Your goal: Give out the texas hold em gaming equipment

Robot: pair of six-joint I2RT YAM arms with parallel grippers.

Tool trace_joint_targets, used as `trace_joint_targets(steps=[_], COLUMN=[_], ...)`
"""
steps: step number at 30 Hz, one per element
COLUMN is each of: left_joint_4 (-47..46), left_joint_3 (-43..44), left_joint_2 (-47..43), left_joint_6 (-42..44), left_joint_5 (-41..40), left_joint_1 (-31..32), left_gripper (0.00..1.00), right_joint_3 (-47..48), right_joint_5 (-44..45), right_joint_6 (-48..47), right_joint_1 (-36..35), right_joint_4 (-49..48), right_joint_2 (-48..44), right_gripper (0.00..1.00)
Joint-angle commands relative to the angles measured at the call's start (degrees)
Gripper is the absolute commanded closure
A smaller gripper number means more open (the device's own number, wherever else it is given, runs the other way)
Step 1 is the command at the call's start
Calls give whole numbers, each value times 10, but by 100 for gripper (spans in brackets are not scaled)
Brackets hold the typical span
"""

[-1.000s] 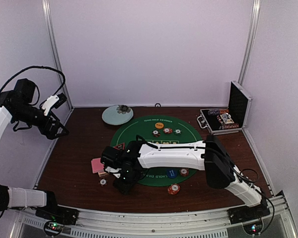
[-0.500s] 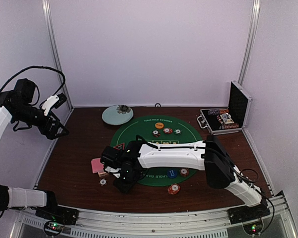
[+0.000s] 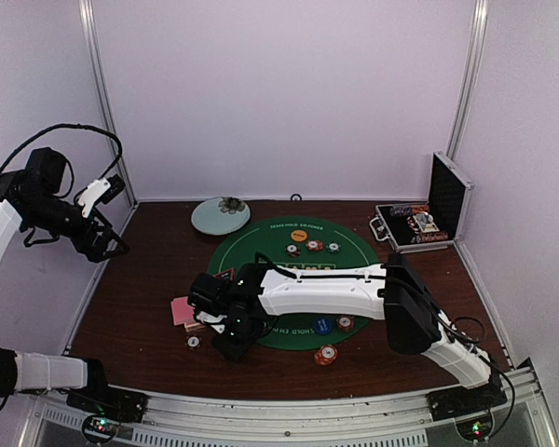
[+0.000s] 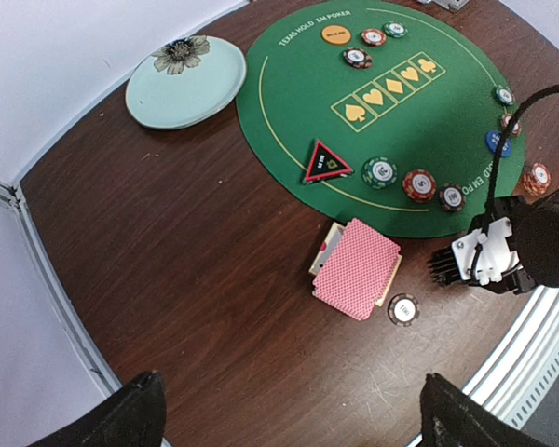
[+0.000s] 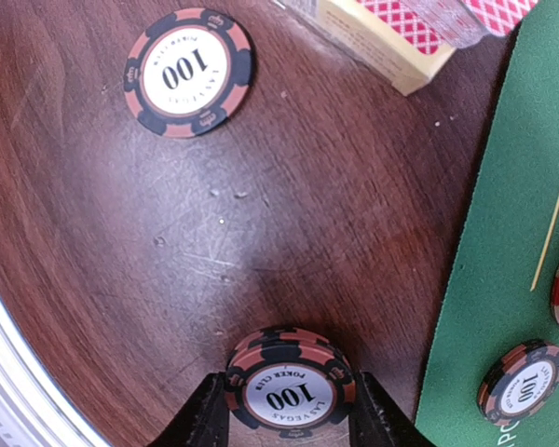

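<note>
"Anything moved since a second ago?"
"Hardly. The right gripper (image 5: 289, 414) sits where it was, pinching a chip stack (image 5: 291, 386) on the table (image 5: 307, 214) beside the green mat (image 5: 503, 186). The left gripper (image 4: 289, 419) gapes wide."
"Any writing?"
"'POKER CLUB', 'LAS VEGAS'. The loose chip (image 5: 188, 72) reads '100'."

Right pincer (image 5: 289, 414), close view. Tabletop (image 5: 261, 205) beneath it: dark wood, smooth with a dull sheen and fine scratches. Chip (image 5: 291, 386) between its fingers (image 5: 210, 414): plastic with a matt striped rim and a glossy printed centre. Mat (image 5: 503, 233) to its right: green cloth, matt. Card pack (image 5: 373, 47) ahead: pale paperboard, matt.
</note>
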State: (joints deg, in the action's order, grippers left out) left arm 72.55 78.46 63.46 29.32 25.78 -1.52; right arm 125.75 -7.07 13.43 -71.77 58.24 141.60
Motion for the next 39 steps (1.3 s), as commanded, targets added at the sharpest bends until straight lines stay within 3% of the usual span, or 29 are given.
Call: trace_joint_targets(steps=[1,4,12,19,25,31,39], left_joint_4=[-1,-1,-1,-2,-2,-1,-1], left_joint_3=[2,3,1,-16,-29,-33,-36], left_joint_2=[-8,-9,-10,-10,-5,-4,-3], left_joint_6=[8,8,10,24,26,25,24], left_joint_5=[7,7,7,4,6,11,24], left_joint_1=[-3,-4,-4,-4,-4,-4,-3], left_gripper=[2,2,2,2,2,3,2], right_joint_3=[19,19,17,-19,-113,-273,-399], right_joint_5=[6,6,18,45,67,84,88], right_joint_6=[0,0,4,11,30,61,85], right_joint_1=[-2,-3,-2,3,27,74,116], right_joint_4=[-2,-2,8,16,8,-25,-67], right_joint_2=[-5,-8,-27,-91,-175,-257,-293], right_gripper=[57,60,82,84,85,86,87])
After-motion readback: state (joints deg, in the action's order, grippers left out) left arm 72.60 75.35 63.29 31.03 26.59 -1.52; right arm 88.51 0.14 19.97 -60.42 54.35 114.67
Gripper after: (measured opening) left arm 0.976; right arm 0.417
